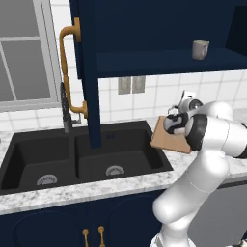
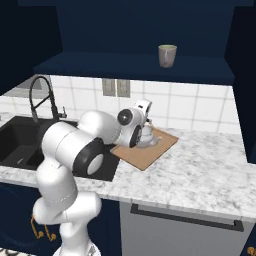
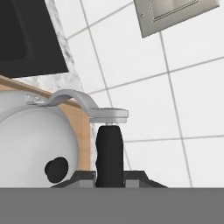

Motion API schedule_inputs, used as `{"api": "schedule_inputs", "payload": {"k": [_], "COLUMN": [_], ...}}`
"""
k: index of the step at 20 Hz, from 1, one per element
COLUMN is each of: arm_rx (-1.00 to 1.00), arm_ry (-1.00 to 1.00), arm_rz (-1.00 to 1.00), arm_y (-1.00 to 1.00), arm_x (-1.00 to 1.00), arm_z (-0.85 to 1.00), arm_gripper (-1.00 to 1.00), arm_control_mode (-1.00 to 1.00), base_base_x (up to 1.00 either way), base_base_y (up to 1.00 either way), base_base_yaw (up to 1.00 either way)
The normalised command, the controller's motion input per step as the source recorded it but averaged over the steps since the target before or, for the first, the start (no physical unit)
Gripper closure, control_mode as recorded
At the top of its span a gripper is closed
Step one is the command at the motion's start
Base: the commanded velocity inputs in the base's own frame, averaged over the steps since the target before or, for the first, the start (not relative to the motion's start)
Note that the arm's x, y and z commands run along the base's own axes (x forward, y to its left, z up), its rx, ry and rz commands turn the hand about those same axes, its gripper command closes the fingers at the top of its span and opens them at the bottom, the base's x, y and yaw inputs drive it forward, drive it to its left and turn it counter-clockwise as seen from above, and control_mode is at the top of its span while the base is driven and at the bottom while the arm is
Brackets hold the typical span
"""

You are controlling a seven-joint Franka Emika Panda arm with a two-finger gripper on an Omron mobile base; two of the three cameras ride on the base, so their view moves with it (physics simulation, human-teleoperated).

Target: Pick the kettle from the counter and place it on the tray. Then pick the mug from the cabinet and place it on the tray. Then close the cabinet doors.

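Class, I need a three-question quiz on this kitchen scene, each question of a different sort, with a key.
1. True or false: the mug already stands on the tray.
2. Where is the kettle? A) in the sink B) on the tray C) on the cabinet shelf
3. Fill in: the hand is closed on the kettle's ____.

Key: 1 false, it is on the cabinet shelf; 2 B; 3 handle.
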Motion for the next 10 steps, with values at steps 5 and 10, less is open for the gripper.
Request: {"api": "schedule_inputs", "payload": {"k": [5,10], "arm_rx": [0.00,0.00], "arm_ry": [0.00,0.00], "arm_rz": [0.00,0.02], "arm_y": [-0.25,-0.34], "arm_x": [0.30,0.28], "arm_z": [-0.10,-0.04], "arm_gripper": [1.00,1.00], "arm_control_mode": [-1.00,-1.00], "base_base_x": [0.00,0.00], "base_base_y": [0.00,0.00], "base_base_yaw": [0.00,0.00]}}
